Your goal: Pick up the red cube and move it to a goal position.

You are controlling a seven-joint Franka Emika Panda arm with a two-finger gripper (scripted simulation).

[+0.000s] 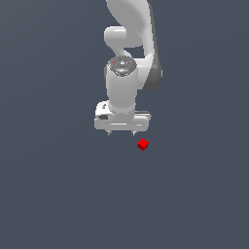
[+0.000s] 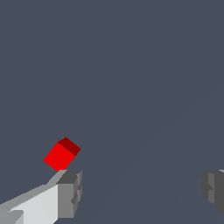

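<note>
The red cube (image 1: 142, 144) is tiny and bright red, resting on the dark grey floor just below and to the exterior view's right of my white gripper (image 1: 121, 133). My gripper is open, its two short fingertips spread wide with nothing between them. In the wrist view the red cube (image 2: 61, 154) sits turned at an angle just beyond one grey finger pad (image 2: 70, 193), outside the gap between the fingers. The other pad (image 2: 213, 189) shows at the frame's edge. The cube and the gripper (image 2: 140, 192) are apart.
The white arm (image 1: 129, 44) rises behind the gripper toward the top of the exterior view. A plain dark grey surface (image 1: 58, 194) fills everything else in both views.
</note>
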